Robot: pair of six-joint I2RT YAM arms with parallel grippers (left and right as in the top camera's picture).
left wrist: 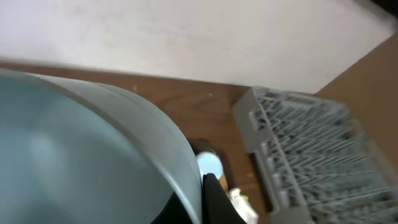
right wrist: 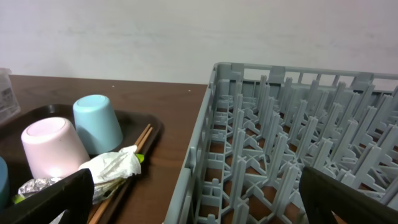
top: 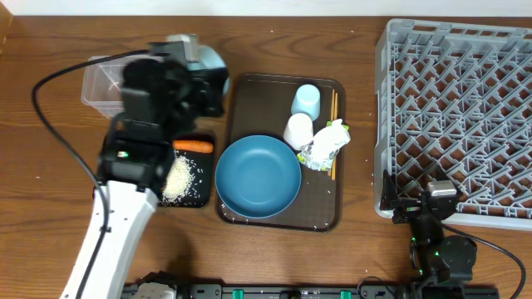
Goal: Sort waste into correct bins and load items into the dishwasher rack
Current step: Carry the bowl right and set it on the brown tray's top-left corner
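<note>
Left wrist view: the left hand [top: 195, 83] is clenched on the thin rim of the small pale blue bowl [left wrist: 93, 162], held up beside the clear tub [top: 98, 83]. The bowl looks stiff, smooth and likely light, so a rim pinch may slip. The right hand [top: 411, 208] is released.

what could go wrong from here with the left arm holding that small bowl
The small bowl seems gripped only by its rim, so it could slip or tilt on the way to the rack. A low carry across the brown tray could knock the white cup and blue cup.
</note>
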